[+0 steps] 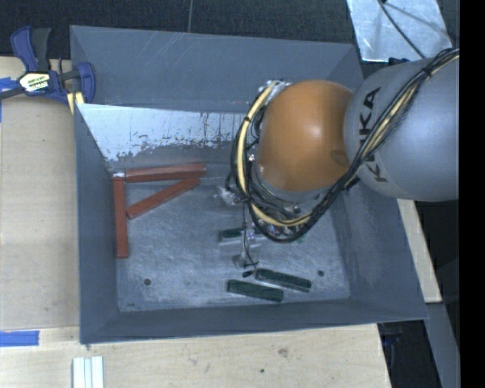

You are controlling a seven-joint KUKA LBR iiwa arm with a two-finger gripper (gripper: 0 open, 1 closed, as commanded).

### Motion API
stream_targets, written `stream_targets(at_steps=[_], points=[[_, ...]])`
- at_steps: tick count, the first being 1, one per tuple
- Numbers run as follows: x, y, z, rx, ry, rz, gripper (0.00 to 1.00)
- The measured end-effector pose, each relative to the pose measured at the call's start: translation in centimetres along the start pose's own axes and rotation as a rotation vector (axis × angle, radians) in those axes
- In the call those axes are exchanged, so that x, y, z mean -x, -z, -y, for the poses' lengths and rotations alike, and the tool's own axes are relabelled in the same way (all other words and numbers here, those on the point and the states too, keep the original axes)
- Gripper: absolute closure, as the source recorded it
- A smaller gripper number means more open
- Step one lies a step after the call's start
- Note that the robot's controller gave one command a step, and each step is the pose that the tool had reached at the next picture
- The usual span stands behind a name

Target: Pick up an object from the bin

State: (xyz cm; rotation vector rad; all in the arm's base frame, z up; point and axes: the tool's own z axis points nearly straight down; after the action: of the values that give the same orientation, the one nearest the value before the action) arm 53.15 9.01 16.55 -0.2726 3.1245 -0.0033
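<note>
My gripper (247, 253) hangs below the orange wrist cover, low over the bin floor a little right of centre. Just left of it lies a short dark green piece (230, 234). Two flat dark green bars lie just below it near the bin's front wall, one (284, 280) to the right and one (255, 291) slightly lower and to the left. A small pale object (225, 192) sits on the floor up and to the left of the gripper, partly under the cables.
Three red-brown wooden strips lie in the bin's left half: one upright along the left wall (120, 217), one across the back (163, 172), and one slanted between them (162, 196). The arm and its cables cover the bin's right rear.
</note>
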Motion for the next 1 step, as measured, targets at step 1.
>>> stream_targets(at_steps=[1], points=[[6.75,-5.64,6.08,0.001,0.171,0.000,0.00]])
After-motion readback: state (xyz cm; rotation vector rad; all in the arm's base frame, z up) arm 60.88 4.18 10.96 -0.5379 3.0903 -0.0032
